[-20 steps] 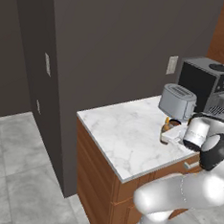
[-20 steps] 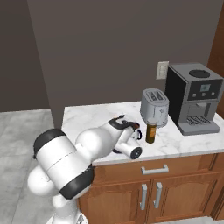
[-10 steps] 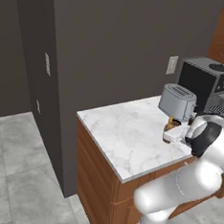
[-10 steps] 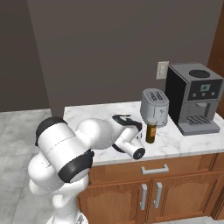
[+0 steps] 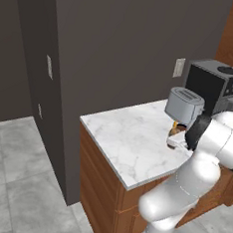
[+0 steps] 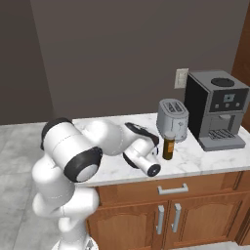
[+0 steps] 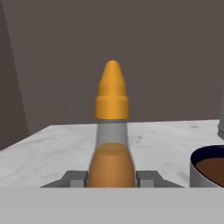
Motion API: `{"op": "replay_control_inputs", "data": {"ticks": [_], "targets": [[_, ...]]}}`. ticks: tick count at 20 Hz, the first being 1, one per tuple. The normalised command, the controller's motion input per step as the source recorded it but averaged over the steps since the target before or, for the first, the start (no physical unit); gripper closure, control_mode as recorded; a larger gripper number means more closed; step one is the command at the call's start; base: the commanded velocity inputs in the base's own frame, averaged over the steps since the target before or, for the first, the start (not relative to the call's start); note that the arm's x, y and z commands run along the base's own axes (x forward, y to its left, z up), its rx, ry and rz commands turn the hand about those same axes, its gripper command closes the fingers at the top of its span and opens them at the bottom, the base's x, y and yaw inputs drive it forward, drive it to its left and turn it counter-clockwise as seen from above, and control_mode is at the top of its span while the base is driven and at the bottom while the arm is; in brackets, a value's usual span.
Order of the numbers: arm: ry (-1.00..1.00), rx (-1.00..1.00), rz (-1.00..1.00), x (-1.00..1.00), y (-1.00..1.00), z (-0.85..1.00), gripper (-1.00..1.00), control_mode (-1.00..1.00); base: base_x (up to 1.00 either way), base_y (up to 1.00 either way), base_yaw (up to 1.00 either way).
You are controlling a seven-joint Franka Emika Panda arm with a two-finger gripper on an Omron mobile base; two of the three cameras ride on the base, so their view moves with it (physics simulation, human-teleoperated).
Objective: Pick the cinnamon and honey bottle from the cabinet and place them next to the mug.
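Observation:
The honey bottle (image 7: 112,144), amber with an orange pointed cap, stands upright between my fingertips (image 7: 74,178). My gripper (image 7: 111,179) is shut on its lower body. In the right base view the cinnamon is just in front of the silver toaster (image 6: 173,119), with my gripper (image 6: 161,150) at its left side. The dark mug (image 7: 205,170), with brown liquid in it, sits close to the right of the bottle. The bottle's base is hidden, so I cannot tell whether it touches the counter. The cinnamon is out of the hand view. Reddish-brown wood at the far right looks like the cabinet (image 6: 245,49).
The white marble counter (image 5: 131,140) has free room left of the toaster (image 5: 184,105). A black coffee machine (image 6: 215,110) stands right of the toaster. Wooden doors with silver handles (image 6: 160,219) lie below the counter edge. A dark wall runs behind.
My arm's upper links have swung up and over toward the counter. The gripper and the honey bottle have stayed beside the toaster.

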Motion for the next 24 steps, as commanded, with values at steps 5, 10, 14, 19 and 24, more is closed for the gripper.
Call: {"op": "replay_control_inputs", "data": {"ticks": [5, 10, 14, 19, 24], "targets": [[0.0, 0.0, 0.0, 0.04, 0.0, -0.36, 1.0, -1.0, 0.0, 0.0, 0.0], [-0.02, 0.0, 0.0, 0.0, 0.0, -0.2, 1.0, -1.0, 0.0, 0.0, 0.0], [-0.02, 0.0, 0.0, 0.0, 0.0, -0.02, 1.0, -1.0, 0.0, 0.0, 0.0], [-0.01, 0.0, 0.0, -0.02, 0.01, 0.0, 1.0, -1.0, 0.0, 0.0, 0.0], [-0.08, -0.06, 0.0, -0.04, 0.07, 0.0, 1.0, -1.0, 0.0, 0.0, 0.0]]}}
